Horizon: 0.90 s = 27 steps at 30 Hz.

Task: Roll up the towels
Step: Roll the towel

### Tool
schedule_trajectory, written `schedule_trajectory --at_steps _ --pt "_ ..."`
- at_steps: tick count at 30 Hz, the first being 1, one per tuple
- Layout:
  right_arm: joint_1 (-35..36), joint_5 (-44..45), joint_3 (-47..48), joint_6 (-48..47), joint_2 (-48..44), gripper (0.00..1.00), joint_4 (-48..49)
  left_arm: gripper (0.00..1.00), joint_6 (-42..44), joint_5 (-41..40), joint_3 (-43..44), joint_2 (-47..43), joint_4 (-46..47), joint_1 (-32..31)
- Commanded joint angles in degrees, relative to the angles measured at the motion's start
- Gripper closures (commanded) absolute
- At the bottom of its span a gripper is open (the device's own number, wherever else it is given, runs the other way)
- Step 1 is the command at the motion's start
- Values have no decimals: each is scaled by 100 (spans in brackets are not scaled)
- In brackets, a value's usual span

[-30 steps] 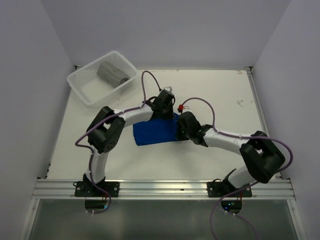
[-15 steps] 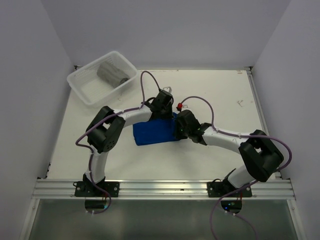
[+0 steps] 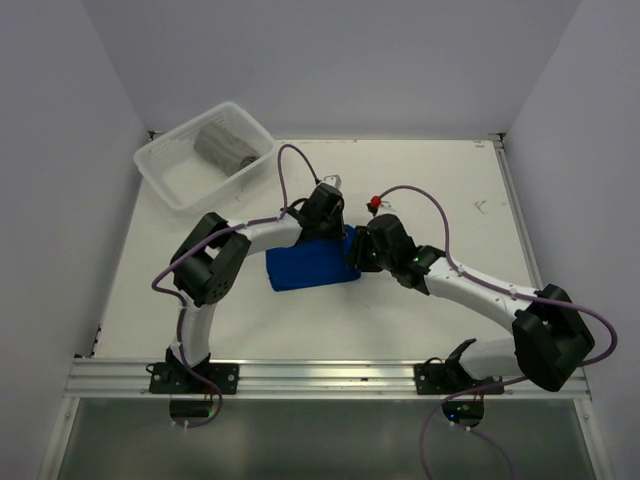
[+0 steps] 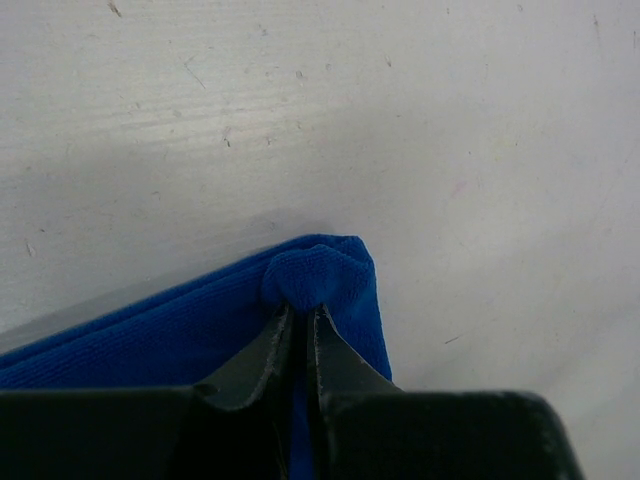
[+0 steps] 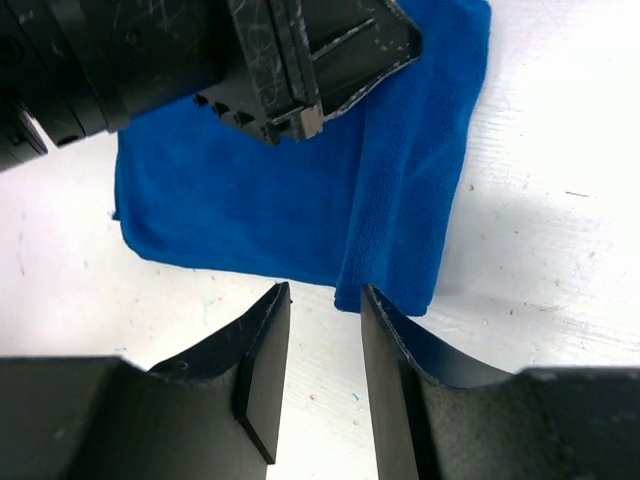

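Note:
The blue towel [image 3: 308, 265] lies flat mid-table, its right edge folded over into a strip [image 5: 410, 200]. My left gripper [image 4: 300, 312] is shut on the towel's far right corner, and a small bunch of cloth [image 4: 315, 275] bulges past its tips. My right gripper [image 5: 325, 300] stands open just off the towel's near edge, with bare table between its fingers. From above, the left gripper [image 3: 334, 230] and right gripper [image 3: 358, 256] meet at the towel's right end. The grey towel [image 3: 224, 146] lies rolled in the basket.
The translucent white basket [image 3: 165, 170] stands at the far left corner, tilted against the wall. Purple cables loop above both arms. The left arm's fingers [image 5: 330, 60] fill the top of the right wrist view. White walls close in the table on three sides.
My right gripper has opened and let go of the blue towel's edge, and it has risen. The left gripper holds still on the corner.

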Motion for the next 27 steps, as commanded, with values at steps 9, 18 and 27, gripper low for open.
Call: schedule_trajectory --at_steps 9,18,27 --pt "-816 -644 -474 855 -84 53 521 100 185 -154 -231 -174 10 94" --pt "-1028 -1200 -694 917 206 48 1198 100 194 -180 -257 -209 1 103" --pt "-1019 -1314 -738 874 812 47 1445 100 194 -154 -345 -209 45 94"
